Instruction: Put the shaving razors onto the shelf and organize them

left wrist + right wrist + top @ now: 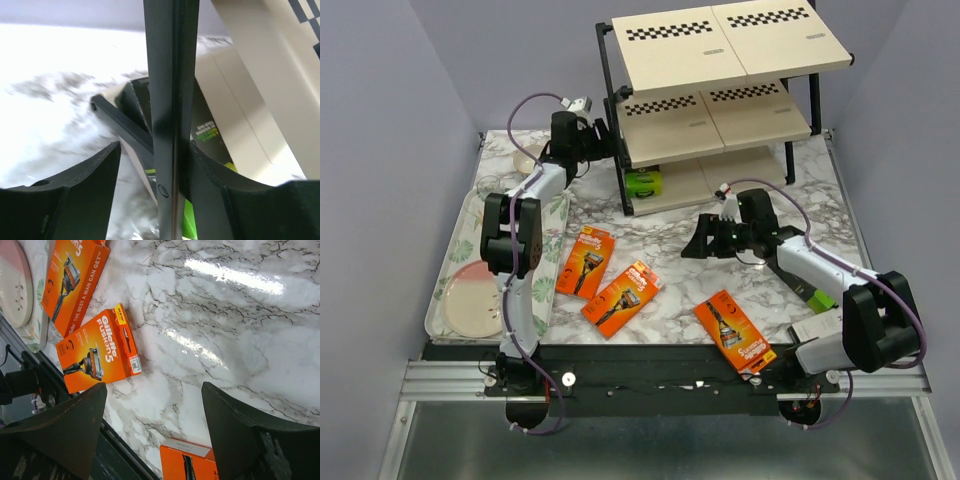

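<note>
Left gripper (156,150): at the left front post (170,75) of the shelf (720,60), low down. Jaws partly apart with the post standing between them. The left finger (85,185) is clear of the post. The right finger meets or passes behind it; wrist view too close to say which. Nothing gripped.

Black and lime razor pack (643,183): lies on the bottom board at its left end, just behind that post. The upper boards hide most of it from above, and the post cuts across it in the wrist view.

Right gripper (154,387): jaws wide, empty, hanging over bare marble table (670,230) in front of the shelf.

Three orange Gillette Fusion5 packs flat on the table, off the shelf: left orange pack (585,262), middle orange pack (622,297) just beside it, near orange pack (735,332) at the front edge, cut off in the right wrist view.

Second black and lime pack (817,298): its green end and part of its black body show from under the right arm. White box (817,327) below it, probably a razor box, mostly covered.

Floral tray (455,235) at left, holding a pink plate (475,300).
</note>
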Controlling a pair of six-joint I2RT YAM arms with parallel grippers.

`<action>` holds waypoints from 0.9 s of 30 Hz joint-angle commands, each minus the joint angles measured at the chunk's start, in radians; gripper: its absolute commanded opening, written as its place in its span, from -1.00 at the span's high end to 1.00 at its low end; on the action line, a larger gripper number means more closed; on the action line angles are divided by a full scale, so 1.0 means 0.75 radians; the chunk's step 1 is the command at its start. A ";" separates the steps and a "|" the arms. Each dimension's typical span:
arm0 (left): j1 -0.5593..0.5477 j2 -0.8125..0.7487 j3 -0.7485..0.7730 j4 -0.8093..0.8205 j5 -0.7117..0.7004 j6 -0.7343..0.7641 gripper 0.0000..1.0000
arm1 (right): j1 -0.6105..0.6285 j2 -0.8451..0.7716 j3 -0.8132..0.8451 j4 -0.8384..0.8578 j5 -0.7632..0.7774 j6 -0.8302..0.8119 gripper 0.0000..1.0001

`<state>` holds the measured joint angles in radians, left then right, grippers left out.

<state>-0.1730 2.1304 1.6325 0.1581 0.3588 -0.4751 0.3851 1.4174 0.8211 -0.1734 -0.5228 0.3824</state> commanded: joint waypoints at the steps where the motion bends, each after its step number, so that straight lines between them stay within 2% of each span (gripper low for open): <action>1: 0.051 0.086 0.145 0.006 -0.149 0.222 -0.31 | 0.006 -0.014 -0.023 0.002 -0.019 -0.035 -0.69; 7: 0.057 0.068 0.157 -0.010 -0.296 0.274 -0.57 | 0.004 -0.012 0.012 0.008 0.006 -0.048 -0.69; 10: 0.079 -0.003 0.116 -0.008 -0.296 0.172 -0.71 | 0.006 -0.018 0.032 0.025 0.012 -0.042 -0.69; 12: 0.096 -0.059 0.071 0.026 -0.203 0.068 -0.84 | 0.006 -0.026 0.048 0.023 0.006 -0.050 -0.69; 14: 0.124 -0.114 0.034 0.069 -0.129 -0.023 -0.85 | 0.006 -0.037 0.067 -0.002 0.000 -0.076 -0.69; 18: 0.179 -0.216 -0.202 0.206 0.080 -0.254 -0.98 | -0.016 -0.080 0.112 -0.143 0.055 -0.217 -0.69; 20: 0.206 -0.298 -0.297 0.221 0.070 -0.368 -0.98 | -0.063 -0.112 0.114 -0.200 0.079 -0.228 -0.69; 23: 0.284 -0.412 -0.477 0.225 0.072 -0.473 -0.98 | -0.245 -0.143 0.116 -0.361 0.092 -0.217 -0.68; 24: 0.312 -0.449 -0.548 0.209 0.072 -0.473 -0.98 | -0.341 -0.149 0.120 -0.459 0.100 -0.266 -0.68; 26: 0.335 -0.555 -0.620 0.202 0.108 -0.469 -0.98 | -0.431 -0.184 0.151 -0.533 0.147 -0.350 -0.68; 27: 0.339 -0.596 -0.679 0.188 0.113 -0.465 -0.98 | -0.500 -0.202 0.167 -0.597 0.181 -0.458 -0.69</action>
<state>0.0490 1.8187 1.2316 0.2890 0.3820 -0.7536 0.1669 1.3190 0.8944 -0.3885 -0.4797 0.2184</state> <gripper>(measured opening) 0.988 0.843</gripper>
